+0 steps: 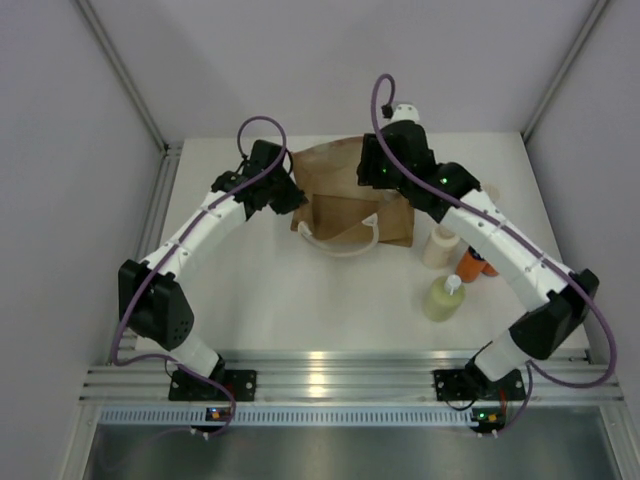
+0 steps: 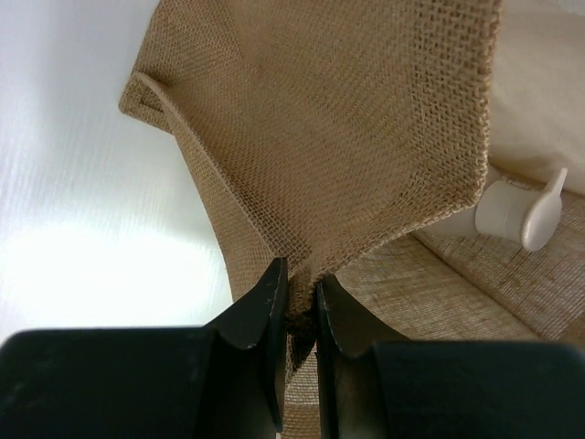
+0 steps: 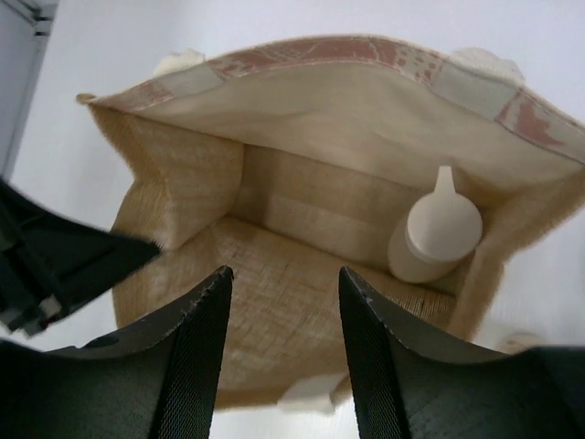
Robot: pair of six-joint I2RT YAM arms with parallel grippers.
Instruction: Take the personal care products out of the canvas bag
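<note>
Overhead, the canvas bag (image 1: pixel 345 200) sits mid-tabletop (image 1: pixel 300 290). The left end effector (image 1: pixel 292 197) meets its 9 o'clock edge. The right end effector (image 1: pixel 385 175) hangs over its mouth, so that arm is the nearer for a reach inside. A cream bottle (image 1: pixel 438 247), yellow-green bottle (image 1: pixel 443 298) and orange bottle (image 1: pixel 472 265) stand outside at 4 o'clock.

Left wrist: jaws pressed together, pinching the bag's woven rim.

Right wrist: fingers spread, empty. One pale-capped bottle (image 3: pixel 434 240) sits inside the bag at 2 o'clock from them, its nozzle toward the mouth.
</note>
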